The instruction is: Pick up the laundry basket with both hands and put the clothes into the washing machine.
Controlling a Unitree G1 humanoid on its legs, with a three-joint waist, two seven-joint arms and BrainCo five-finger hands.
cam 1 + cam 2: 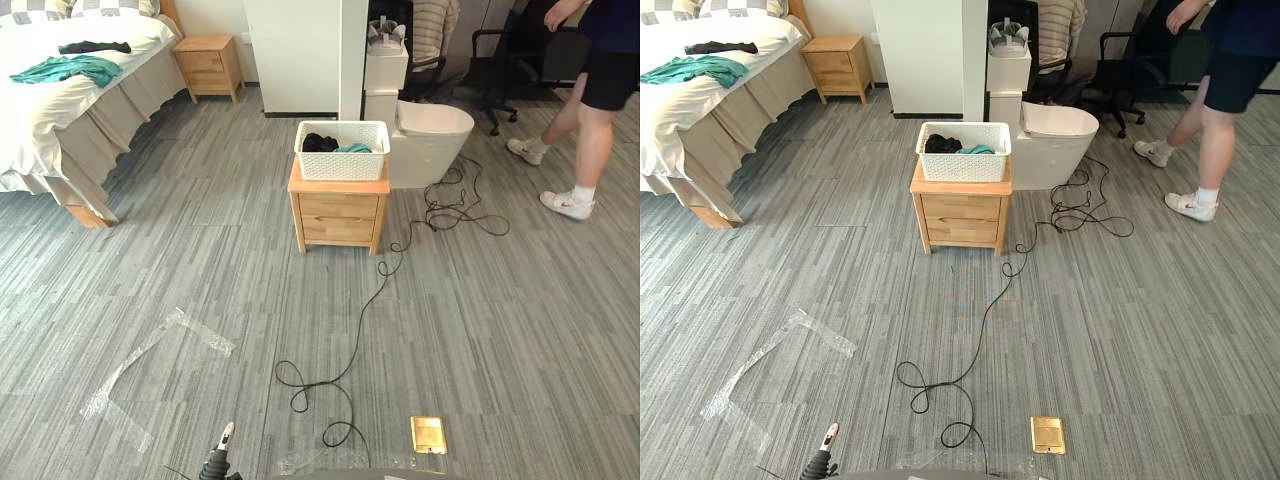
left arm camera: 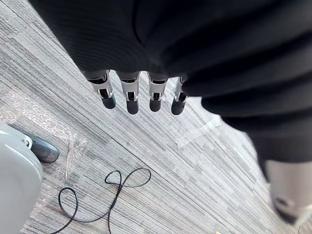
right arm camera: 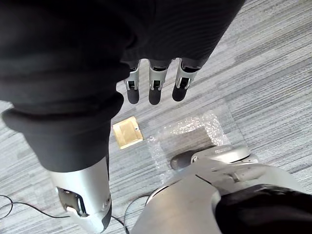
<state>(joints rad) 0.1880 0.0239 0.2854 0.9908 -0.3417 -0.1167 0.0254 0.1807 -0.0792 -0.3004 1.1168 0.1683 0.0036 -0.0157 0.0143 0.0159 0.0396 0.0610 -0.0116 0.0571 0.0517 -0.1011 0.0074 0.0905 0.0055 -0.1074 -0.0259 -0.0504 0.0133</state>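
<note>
Left hand (image 2: 155,95) low at the near edge, left of centre, over grey plank floor (image 1: 500,330); fingers straight, side by side, thumb apart, nothing in the grasp. Right hand (image 3: 155,87) likewise hanging over the floor, fingers straight and slack, empty, with a brass floor plate (image 3: 126,132) and a patch of clear tape (image 3: 195,129) below it. Strips of clear tape (image 1: 150,355) stuck to the floor at near left.

Well apart from both hands, far and about centre: white laundry basket (image 1: 342,150), upright on top of a light wooden nightstand (image 1: 338,205) with two drawer fronts. Inside the basket, a dark garment (image 1: 318,143) at the left and a teal garment (image 1: 352,148) just beside it at the right, neither hanging over the rim. Just behind and right of the nightstand, a white rounded unit (image 1: 430,140); farther back, a white cabinet (image 1: 295,50).

Far left: bed (image 1: 60,130) with pale covers, a teal cloth (image 1: 65,68) and a dark cloth (image 1: 93,47) lying on it, apart from each other. Second wooden nightstand (image 1: 208,65) beside the bed at the far wall. Far right: a person (image 1: 590,90) in dark shorts and white shoes, one foot ahead of the other, with a black office chair (image 1: 495,60) to the left.
</note>
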